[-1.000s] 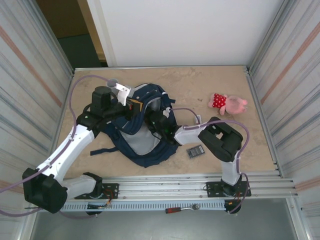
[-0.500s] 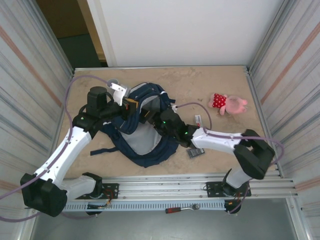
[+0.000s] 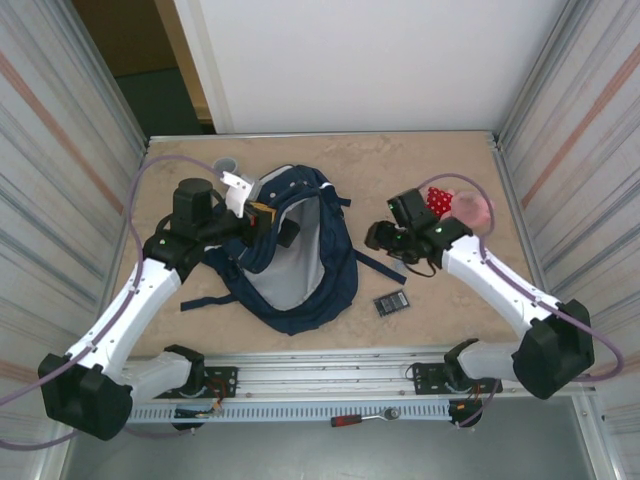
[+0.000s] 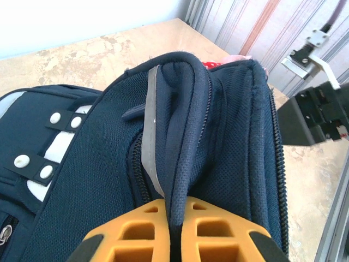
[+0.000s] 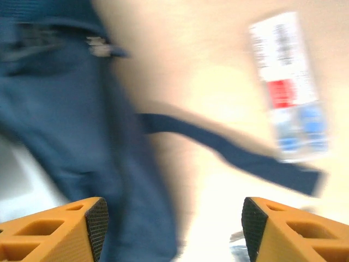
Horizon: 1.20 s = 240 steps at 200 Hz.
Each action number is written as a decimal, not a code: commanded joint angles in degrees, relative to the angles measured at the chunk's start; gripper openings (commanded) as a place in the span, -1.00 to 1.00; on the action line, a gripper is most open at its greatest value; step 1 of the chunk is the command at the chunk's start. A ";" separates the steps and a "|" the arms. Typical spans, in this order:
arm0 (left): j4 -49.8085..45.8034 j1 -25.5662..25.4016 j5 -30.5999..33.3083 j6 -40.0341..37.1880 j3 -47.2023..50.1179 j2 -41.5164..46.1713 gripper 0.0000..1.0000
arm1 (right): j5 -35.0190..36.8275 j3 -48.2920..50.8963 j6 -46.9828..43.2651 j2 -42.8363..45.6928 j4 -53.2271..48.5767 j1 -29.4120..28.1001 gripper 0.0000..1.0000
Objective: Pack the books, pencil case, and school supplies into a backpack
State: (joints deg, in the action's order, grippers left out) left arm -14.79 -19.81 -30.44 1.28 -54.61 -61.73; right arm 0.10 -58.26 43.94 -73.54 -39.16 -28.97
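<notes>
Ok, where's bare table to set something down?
Bare: the far strip of table from backpack to back-right corner, beyond the plush; also the near edge right of the grey piece. Crowded: between backpack and plush, where the open right gripper hovers.

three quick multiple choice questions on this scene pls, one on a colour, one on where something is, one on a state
1. What colour is the backpack?
A. navy blue
B. green
C. red

2. Where does the dark grey grid-faced piece lie?
A. inside the backpack
B. on the table beside the backpack
C. on top of the backpack

3. What is the left gripper doing?
A. standing open above the table
B. shut on a fold of the backpack
C. shut on nothing

Answers:
1 A, its fabric is dark blue in both the top and left wrist views.
2 B, it rests on bare tabletop just off the backpack's near right side.
3 B, its jaws are closed with the fabric pinched between them.
</notes>
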 commanded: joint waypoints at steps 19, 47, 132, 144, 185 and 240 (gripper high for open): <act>3.88 0.52 -2.96 -1.40 -0.54 2.99 -1.00 | 1.92 -4.29 -20.72 -10.36 -16.12 8.40 0.37; 3.71 0.48 -3.31 -1.38 -0.78 2.67 -1.00 | 1.33 -5.59 -24.52 -16.81 -14.81 9.49 0.43; 3.35 0.43 -2.70 -1.42 -0.37 3.03 -1.00 | -1.80 -11.29 -30.54 -29.71 -8.24 11.54 0.46; 3.41 0.48 -2.63 -1.45 -0.41 3.02 -1.00 | -2.66 -11.61 -31.16 -30.92 -7.10 12.15 0.44; 3.55 0.47 -2.53 -1.10 -0.37 2.76 -1.00 | -5.53 -13.24 -32.69 -35.97 -5.29 14.09 0.15; 3.32 0.48 -1.91 -0.87 -0.82 2.98 -1.00 | -4.92 -8.92 -31.29 -29.15 -5.05 14.20 -0.14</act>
State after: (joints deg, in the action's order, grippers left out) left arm -15.25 -19.81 -30.44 1.08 -54.59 -61.43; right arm -3.73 -69.60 12.78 -107.31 -44.73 -14.74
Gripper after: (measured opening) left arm 0.073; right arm 0.450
